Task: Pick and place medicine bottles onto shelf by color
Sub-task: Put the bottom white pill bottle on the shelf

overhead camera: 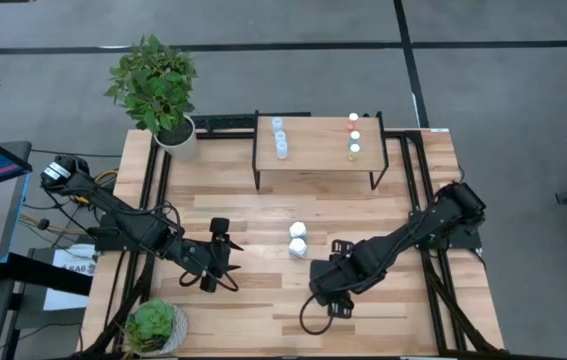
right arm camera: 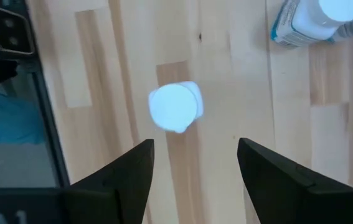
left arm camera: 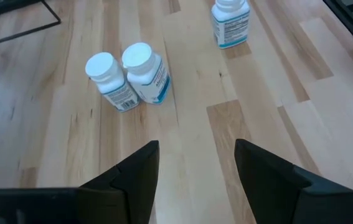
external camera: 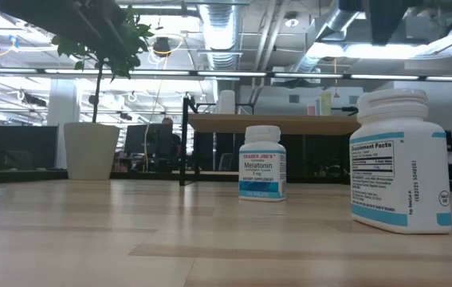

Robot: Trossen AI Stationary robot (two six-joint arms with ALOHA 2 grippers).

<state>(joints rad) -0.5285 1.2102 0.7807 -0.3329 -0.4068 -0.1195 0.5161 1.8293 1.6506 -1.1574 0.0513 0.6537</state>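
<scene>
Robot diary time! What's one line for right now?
right gripper: open, above white bottle | left gripper: open, empty | shelf: small bottles on it

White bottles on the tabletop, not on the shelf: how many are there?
3. Two white bottles stand close together near the table's middle; the third stands alone just ahead of the open right gripper. None seems hidden.

Both arms reach inward low — left gripper [overhead camera: 225, 236] & right gripper [overhead camera: 335, 252] fingers apart, empty.
</scene>
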